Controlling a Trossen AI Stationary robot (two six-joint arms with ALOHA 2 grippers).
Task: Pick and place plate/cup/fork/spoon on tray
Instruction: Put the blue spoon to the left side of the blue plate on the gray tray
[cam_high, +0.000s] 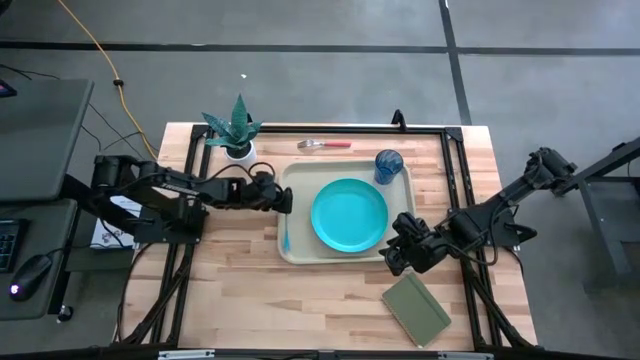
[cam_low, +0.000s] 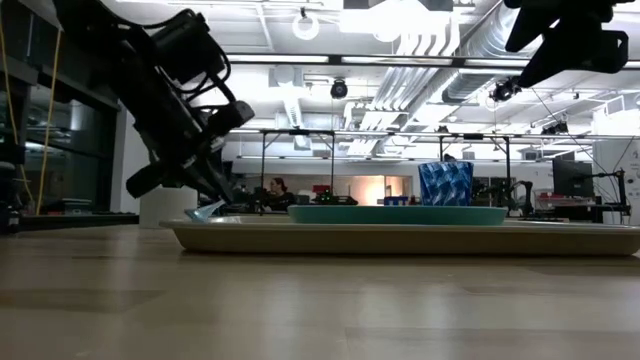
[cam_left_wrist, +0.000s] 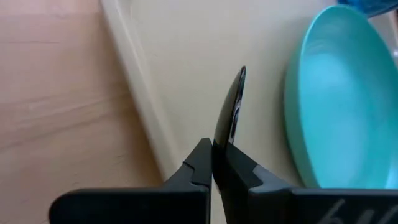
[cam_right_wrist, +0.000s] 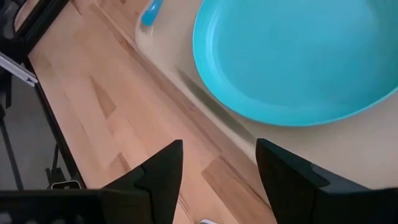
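Note:
The beige tray (cam_high: 300, 250) lies mid-table with the turquoise plate (cam_high: 349, 215) in its middle and the blue cup (cam_high: 388, 165) standing at its far right corner. The red-handled fork (cam_high: 325, 145) lies on the wood beyond the tray. My left gripper (cam_high: 286, 200) is over the tray's left side, shut on the spoon (cam_high: 286, 236). My right gripper (cam_high: 400, 255) hovers open and empty at the tray's near right rim, above the wood (cam_right_wrist: 217, 168). My left gripper pinches the spoon's metal stem (cam_left_wrist: 222, 134) between its two fingers, just behind the bowl. The bowl (cam_left_wrist: 235, 99) sticks out past the fingertips, turned on edge. The blue handle (cam_high: 286, 238) runs toward the table's near edge. Its end (cam_low: 207, 210) is at rim height; whether it rests there I cannot tell.
A dark green notebook (cam_high: 415, 308) lies on the wood near the front right. A potted plant (cam_high: 237, 130) stands at the far left, close behind my left arm. Black frame rails run along the table's far and side edges.

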